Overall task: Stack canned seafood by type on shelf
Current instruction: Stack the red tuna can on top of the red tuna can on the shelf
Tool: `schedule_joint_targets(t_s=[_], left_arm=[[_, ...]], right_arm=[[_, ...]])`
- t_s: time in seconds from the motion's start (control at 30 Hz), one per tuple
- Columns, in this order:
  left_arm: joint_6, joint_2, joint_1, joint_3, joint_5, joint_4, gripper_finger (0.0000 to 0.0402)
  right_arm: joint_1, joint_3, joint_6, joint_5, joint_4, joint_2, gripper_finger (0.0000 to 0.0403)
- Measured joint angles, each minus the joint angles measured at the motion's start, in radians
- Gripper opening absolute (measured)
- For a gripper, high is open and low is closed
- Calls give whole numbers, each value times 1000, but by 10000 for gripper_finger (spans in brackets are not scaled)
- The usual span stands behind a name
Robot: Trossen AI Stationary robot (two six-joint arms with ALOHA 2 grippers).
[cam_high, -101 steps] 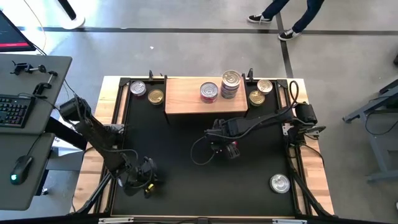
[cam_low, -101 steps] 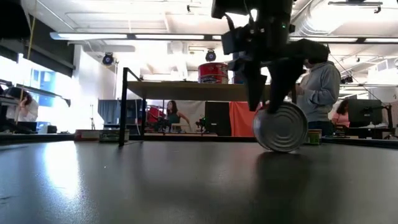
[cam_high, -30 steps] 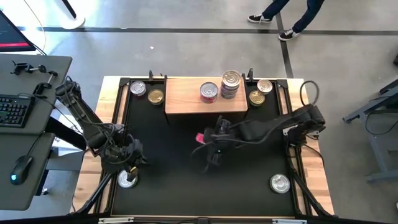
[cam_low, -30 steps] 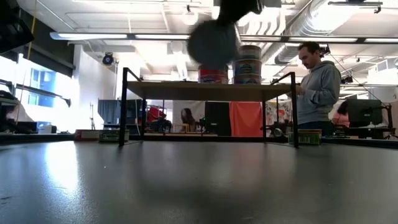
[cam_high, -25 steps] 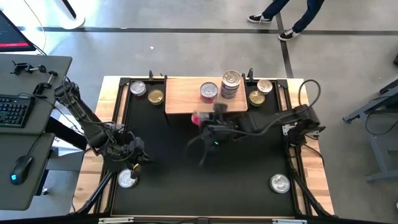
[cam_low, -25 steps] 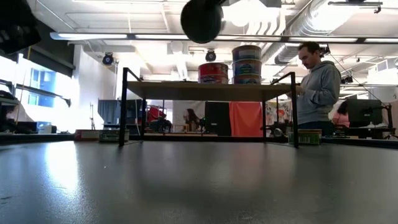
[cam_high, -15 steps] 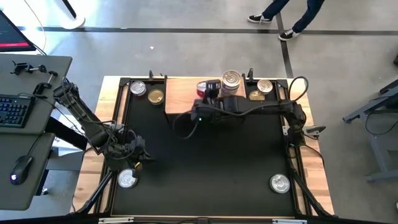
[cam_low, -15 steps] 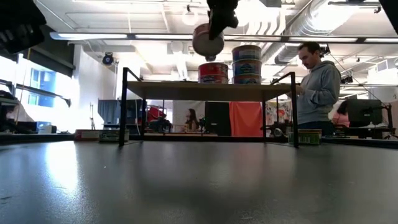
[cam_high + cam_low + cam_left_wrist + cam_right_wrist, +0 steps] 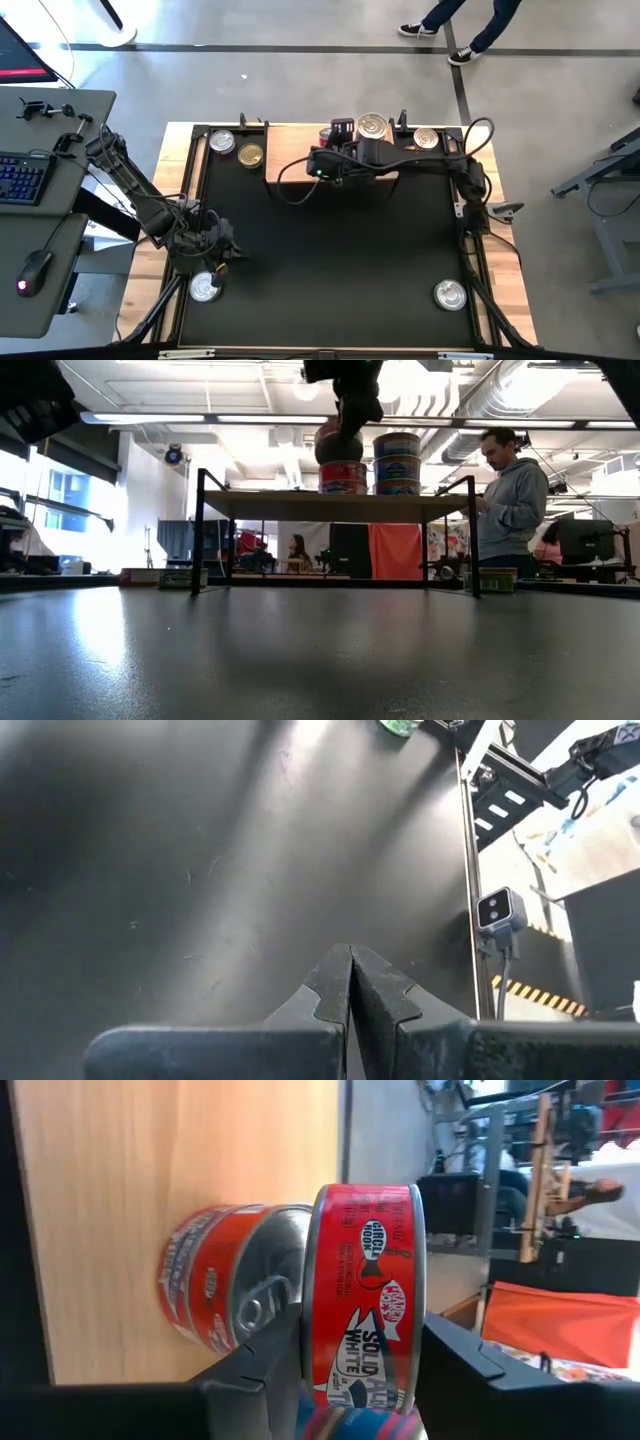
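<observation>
The wooden shelf (image 9: 300,160) stands at the mat's far edge. On it rest one red can (image 9: 215,1290) and a stack of bluish cans (image 9: 372,125). My right gripper (image 9: 341,131) reaches over the shelf, shut on a second red can (image 9: 365,1290). That can hangs just above the red one on the shelf (image 9: 343,477). My left gripper (image 9: 350,975) is shut and holds nothing. It hovers over the mat's near left, beside a silver-lidded can (image 9: 205,288) that lies flat on the mat. My right gripper pinches the red can by its two flat faces (image 9: 312,1330), one finger (image 9: 262,1365) under it and the other finger (image 9: 455,1360) over it. The fingers come slanting down from the near side. The can is lifted clear, nearly level, its side label facing the wrist camera.
Two cans (image 9: 222,142) (image 9: 250,155) stand on the mat left of the shelf, and others (image 9: 425,137) stand right of it. One silver-lidded can (image 9: 450,294) lies at the near right. The middle of the black mat (image 9: 330,250) is bare. A person (image 9: 510,490) stands beyond the table.
My right gripper has carried the red can from over the mat's middle toward the far edge and a little up, over the shelf. Its wrist has rolled, turning the can from standing on edge to nearly level above the red can on the shelf.
</observation>
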Motion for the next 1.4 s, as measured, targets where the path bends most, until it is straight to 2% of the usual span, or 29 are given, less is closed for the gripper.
schedule_joint_targets(t_s=[0.1, 0.3, 0.63, 0.97, 1.2, 1.4], left_arm=[[17, 0, -1, 0, 3, -1, 0], [34, 0, 0, 0, 16, -7, 0], [34, 0, 0, 0, 29, -10, 0], [25, 0, 0, 0, 30, -8, 0], [23, 0, 0, 0, 30, -8, 0], [23, 0, 0, 0, 30, -8, 0]], right_arm=[[-11, 0, 0, -23, -2, 10, 146], [-20, 0, -4, 42, -16, 37, 146], [-7, 0, 30, 39, -19, 35, 147], [-9, 1, 50, -45, -16, 31, 150], [-8, 1, 19, -144, -29, 32, 194], [-8, 0, 19, -114, -40, 32, 239]])
